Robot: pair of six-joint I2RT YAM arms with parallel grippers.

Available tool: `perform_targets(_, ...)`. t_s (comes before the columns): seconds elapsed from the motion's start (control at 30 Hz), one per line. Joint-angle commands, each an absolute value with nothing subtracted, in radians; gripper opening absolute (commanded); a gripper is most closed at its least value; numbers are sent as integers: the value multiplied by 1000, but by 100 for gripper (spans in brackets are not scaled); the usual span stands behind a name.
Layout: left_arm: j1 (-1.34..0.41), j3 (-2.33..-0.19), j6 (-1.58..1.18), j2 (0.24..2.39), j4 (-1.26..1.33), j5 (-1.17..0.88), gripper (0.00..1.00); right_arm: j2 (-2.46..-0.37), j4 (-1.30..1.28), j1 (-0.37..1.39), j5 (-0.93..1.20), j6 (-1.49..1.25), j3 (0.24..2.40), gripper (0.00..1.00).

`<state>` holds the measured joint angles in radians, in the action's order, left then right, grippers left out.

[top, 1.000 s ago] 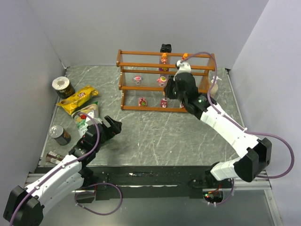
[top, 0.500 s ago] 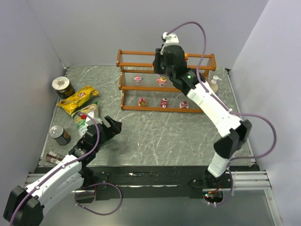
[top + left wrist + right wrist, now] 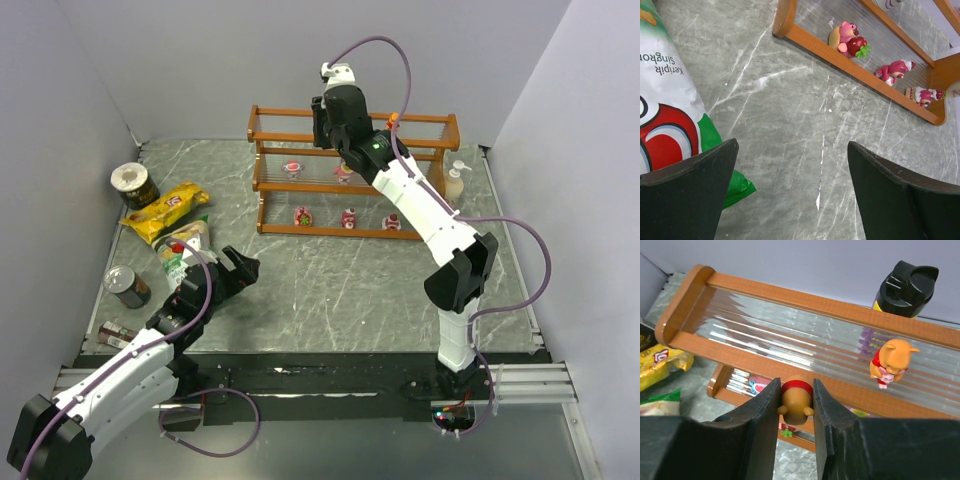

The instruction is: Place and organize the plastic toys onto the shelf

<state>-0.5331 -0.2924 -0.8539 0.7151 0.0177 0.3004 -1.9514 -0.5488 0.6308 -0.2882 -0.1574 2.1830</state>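
Shelf (image 3: 285,112): one; tiers: three.
Orange toys (image 3: 890,360): three, counted across top and right wrist views.
Pink toys (image 3: 847,41): five in view, three on bottom tier, two on middle.
Chip bags (image 3: 167,210): two, one yellow, one green-white.
Cans (image 3: 133,183): two.
Small container (image 3: 113,330) lying flat: one.
Black-lidded bottle (image 3: 905,287): one.
Pale bottles (image 3: 455,186): one, with a pump top.
Robot arms (image 3: 420,205): two.
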Motion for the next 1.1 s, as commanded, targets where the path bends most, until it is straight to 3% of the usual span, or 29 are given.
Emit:
perform_targets(0.0,-531,-330,-839,704,38,296,96,-1965,-537,637,-311,-132,2250,3)
perform_targets(0.37,-531,-331,-839,700,35,301,96,-2023,-534,638,-334,-114,2302,10)
perform_targets(0.8,-531,-333,-838,693,29,307,96,-2068,-534,634,-331,-126,2336,28)
perform_targets(1.07,-531,-333,-839,693,28,308,96,-2088,-534,623,-331,-140,2345,33)
